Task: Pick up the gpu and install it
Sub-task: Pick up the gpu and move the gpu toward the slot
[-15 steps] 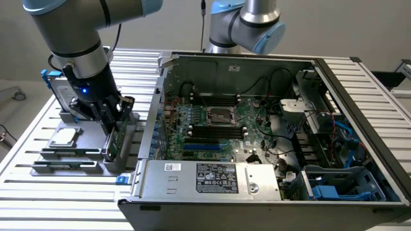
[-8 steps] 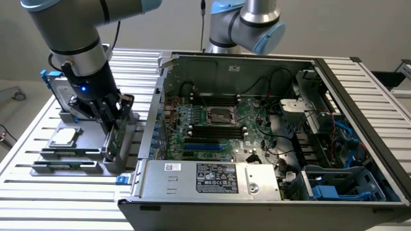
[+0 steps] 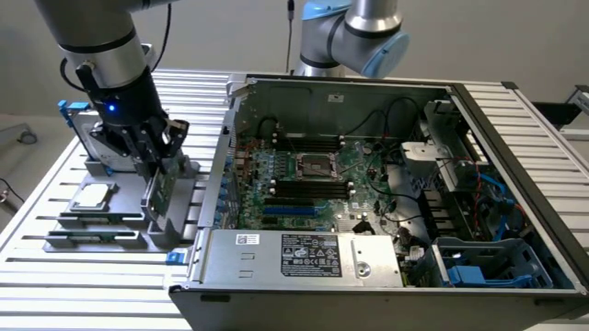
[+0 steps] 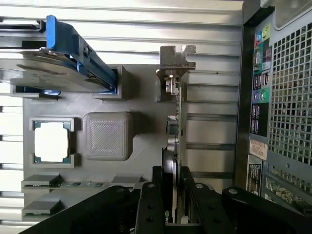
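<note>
**A:** Where is your hand, and what has it got?

**B:** Your hand [image 3: 154, 160] is down over the grey holder [image 4: 146, 102] on the desk [image 3: 55, 276]. Its fingers [image 4: 154, 195] are drawn in close, one on each face of the graphics card [image 4: 174, 131]. They look pressed against it, so I judge you have hold of it.

**A:** And where is the card itself?

**B:** Right between the fingers, standing on its long edge over the holder's slot. Its silver bracket [image 4: 175, 61] is at the end farther from them. I can't tell whether it has left the slot. Standing it on edge probably keeps both flat faces free to be gripped.

**A:** What lies around your hand?

**B:** Close beside it, in the same holder, are a processor chip [image 4: 51, 141] in a pocket and memory sticks [image 4: 63, 184] in grooves. A hard drive [image 4: 58, 66] in a blue frame is propped at the far end. Each has its own moulded seat, likely so it sits in a known spot. On the hand's other side is the open computer case [image 3: 515, 207], lying with its motherboard [image 3: 308, 179] facing up, which leaves the board's slots reachable from above.

**A:** Can you read anything?

**B:** The power supply [image 3: 304, 255] carries a dark label with small symbols, and the case's back panel has stickers by the ports. The print is too small, so I can make out no brand or wording.
</note>
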Controlling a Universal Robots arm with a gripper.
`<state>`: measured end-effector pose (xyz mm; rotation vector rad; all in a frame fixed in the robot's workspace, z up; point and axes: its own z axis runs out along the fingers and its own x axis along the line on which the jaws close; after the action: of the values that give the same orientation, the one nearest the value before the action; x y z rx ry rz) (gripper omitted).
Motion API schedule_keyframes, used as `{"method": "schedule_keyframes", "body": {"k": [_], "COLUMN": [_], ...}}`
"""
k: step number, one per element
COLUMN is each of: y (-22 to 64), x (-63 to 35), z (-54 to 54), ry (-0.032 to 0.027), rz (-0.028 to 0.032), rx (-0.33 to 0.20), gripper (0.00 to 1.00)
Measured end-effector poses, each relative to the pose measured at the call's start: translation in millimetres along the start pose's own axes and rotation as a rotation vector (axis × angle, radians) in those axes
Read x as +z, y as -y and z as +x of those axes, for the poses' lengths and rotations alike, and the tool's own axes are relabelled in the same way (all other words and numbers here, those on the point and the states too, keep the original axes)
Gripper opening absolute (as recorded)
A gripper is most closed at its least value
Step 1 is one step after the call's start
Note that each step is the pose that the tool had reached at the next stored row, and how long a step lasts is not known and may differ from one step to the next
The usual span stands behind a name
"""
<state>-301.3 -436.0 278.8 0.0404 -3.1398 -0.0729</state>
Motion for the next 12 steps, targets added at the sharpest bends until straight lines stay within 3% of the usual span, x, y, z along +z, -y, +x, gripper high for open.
{"method": "schedule_keyframes", "body": {"k": [12], "y": [-2.6], "x": [-54.3], "z": [0.1], "ry": [-0.0011], "rz": [0.0001], "rx": [0.000], "gripper": [0.26]}}
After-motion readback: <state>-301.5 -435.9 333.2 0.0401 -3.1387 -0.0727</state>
